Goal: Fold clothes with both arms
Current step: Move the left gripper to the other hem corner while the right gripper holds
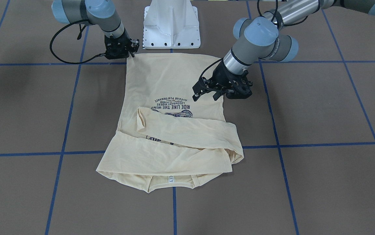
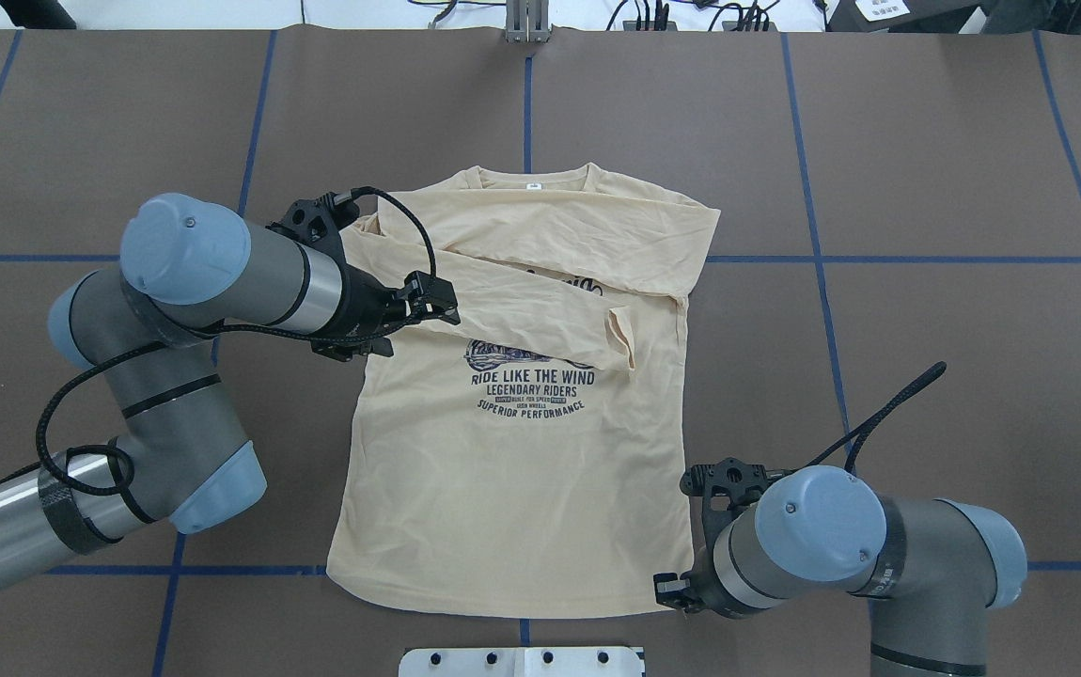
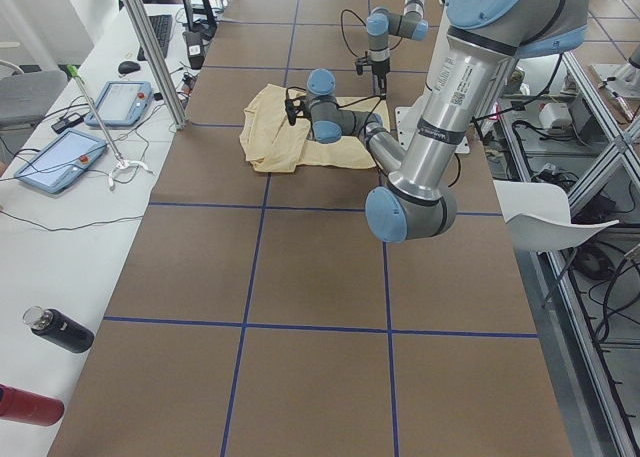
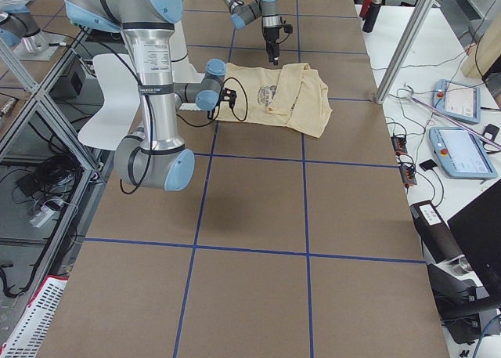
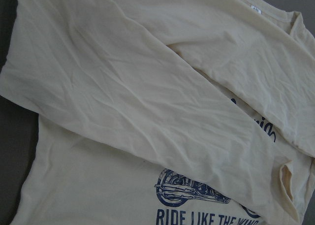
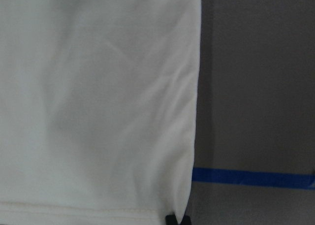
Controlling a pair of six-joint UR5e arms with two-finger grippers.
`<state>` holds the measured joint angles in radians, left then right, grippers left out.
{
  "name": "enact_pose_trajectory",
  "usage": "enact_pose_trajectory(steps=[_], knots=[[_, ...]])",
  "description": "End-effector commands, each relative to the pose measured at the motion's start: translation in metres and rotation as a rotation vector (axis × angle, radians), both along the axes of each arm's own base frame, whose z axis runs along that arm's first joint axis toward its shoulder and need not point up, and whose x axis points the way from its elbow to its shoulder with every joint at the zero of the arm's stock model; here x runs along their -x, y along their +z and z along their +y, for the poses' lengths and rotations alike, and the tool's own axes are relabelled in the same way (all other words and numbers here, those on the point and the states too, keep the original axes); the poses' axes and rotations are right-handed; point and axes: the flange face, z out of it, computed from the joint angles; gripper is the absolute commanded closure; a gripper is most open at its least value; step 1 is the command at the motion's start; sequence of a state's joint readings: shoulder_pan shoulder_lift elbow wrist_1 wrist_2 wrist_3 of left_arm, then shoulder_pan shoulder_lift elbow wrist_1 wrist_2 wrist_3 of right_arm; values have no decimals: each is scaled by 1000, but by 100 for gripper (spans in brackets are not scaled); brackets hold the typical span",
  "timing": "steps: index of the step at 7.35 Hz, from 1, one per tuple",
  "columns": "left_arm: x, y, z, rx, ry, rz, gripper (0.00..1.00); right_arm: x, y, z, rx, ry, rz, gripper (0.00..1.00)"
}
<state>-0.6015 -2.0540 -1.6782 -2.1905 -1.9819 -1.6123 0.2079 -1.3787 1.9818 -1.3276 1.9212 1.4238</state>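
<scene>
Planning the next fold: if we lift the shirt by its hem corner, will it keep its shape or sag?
Probably sags: the shirt looks thin and wrinkled, lying limp, so likely light. The folded sleeve only rests on top, so it may slip off.

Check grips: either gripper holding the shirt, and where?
Left gripper: open over the folded sleeve, nothing held. Right gripper: at a hem corner of the shirt, pinching it.

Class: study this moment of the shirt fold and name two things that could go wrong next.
The right claw sits at the very hem corner of the shirt, so it may hold only one layer or slip off. The folded sleeve lies loose across the print; lifting the hem could drag it askew.
</scene>
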Motion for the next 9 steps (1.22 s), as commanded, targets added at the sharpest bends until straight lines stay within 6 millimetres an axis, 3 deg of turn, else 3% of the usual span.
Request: enact_pose_trajectory(steps=[1, 3, 5, 7, 9], knots=[[1, 1, -1, 1, -3, -1, 0, -5, -5, -4, 3, 5, -10, 100], [17, 15, 11, 8, 1, -8, 0, -14, -17, -9, -4, 20, -37, 100], [38, 29, 46, 37, 27, -52, 0, -28, -33, -25, -8, 51, -73, 100], [28, 11, 93, 73, 71, -151, 1, -49, -49, -45, 25, 49, -119, 100], [0, 34, 132, 72, 97, -235, 1, -48, -45, -48, 23, 53, -114, 100]])
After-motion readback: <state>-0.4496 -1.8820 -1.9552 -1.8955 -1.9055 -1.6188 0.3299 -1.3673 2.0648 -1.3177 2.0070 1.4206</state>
